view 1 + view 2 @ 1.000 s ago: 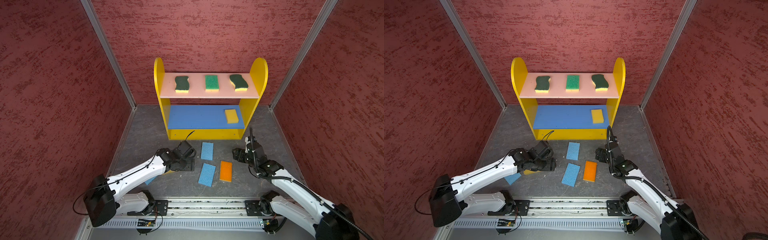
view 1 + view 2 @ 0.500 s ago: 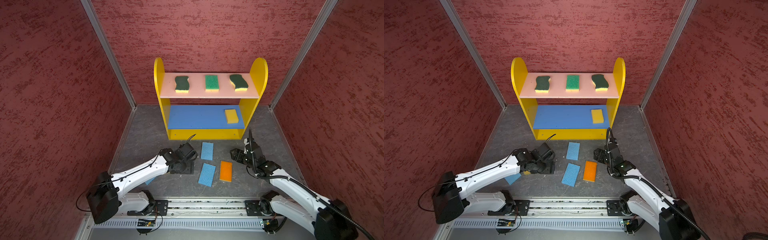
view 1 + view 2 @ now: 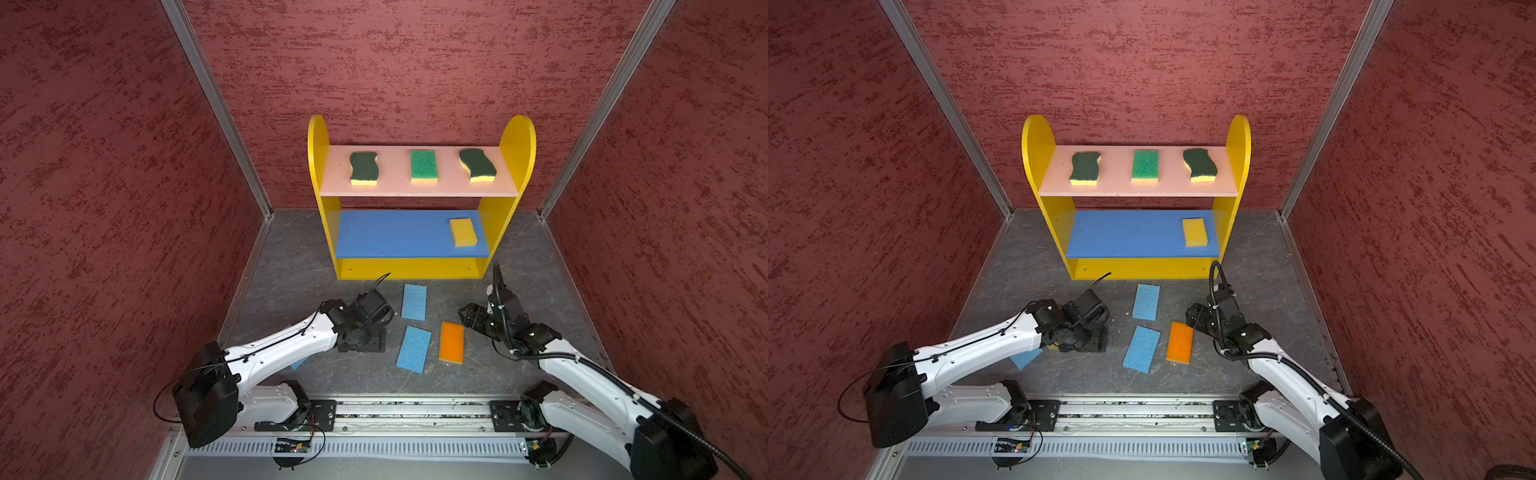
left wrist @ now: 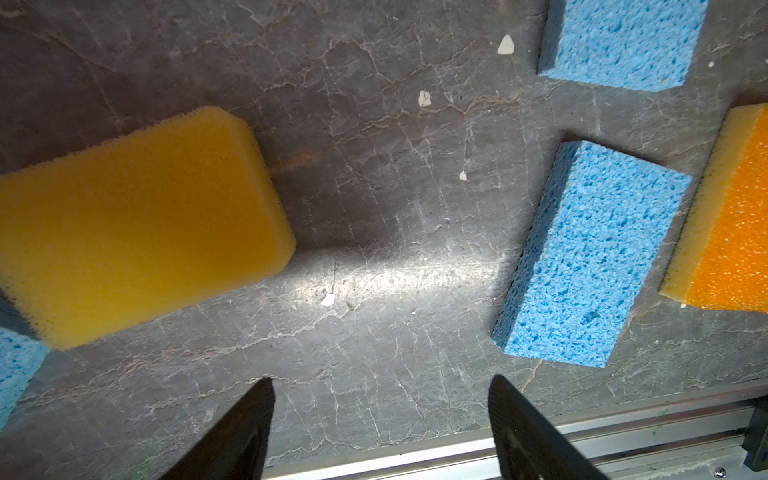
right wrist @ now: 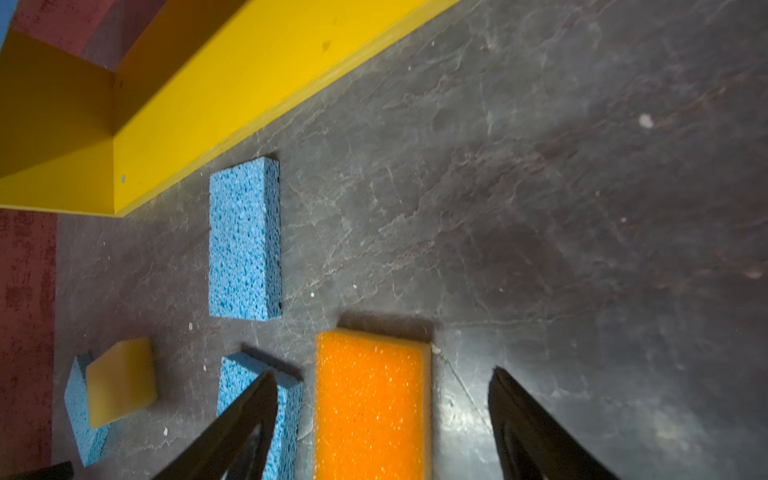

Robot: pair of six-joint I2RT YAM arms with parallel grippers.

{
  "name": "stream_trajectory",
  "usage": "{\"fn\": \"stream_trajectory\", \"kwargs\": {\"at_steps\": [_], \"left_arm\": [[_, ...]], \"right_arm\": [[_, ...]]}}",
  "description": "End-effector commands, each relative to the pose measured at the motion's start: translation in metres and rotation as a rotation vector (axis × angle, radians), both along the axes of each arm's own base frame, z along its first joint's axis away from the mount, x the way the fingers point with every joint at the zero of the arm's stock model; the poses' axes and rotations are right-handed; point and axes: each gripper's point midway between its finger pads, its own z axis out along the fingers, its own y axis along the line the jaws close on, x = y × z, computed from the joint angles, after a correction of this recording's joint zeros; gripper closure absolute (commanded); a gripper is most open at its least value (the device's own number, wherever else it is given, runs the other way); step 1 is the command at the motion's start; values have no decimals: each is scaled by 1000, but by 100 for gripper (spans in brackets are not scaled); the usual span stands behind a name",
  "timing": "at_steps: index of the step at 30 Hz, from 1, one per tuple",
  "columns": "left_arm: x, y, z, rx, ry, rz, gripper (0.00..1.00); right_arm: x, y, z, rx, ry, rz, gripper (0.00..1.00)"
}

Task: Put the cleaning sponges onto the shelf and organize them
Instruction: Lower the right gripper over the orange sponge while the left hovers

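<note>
Two high top views down onto the shelf (image 3: 411,268); close wrist views, both with the orange sponge (image 4: 739,232).

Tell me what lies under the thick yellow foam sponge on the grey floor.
A thin blue foam sponge lies partly under the thick yellow foam sponge, sticking out at one side. How far it reaches beneath is covered.

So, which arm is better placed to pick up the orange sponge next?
Right, probably: the right gripper hovers open at the end of the orange sponge, framing it in its wrist view. The left gripper is by the yellow sponge.
</note>
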Motion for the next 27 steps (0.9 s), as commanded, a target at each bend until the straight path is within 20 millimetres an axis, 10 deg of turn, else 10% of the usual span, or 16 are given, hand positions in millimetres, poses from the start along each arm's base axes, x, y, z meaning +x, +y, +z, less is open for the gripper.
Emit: {"fn": "stream_trajectory", "kwargs": {"at_steps": [1,27], "left_arm": [[0,-3,-2,-18,-1,-1,18],[-5,-7,-9,-135,12,26,17]], "right_arm": [[-19,3,-10,7,74,-16,19],[-75,48,-40,-186,227,102,10]]}}
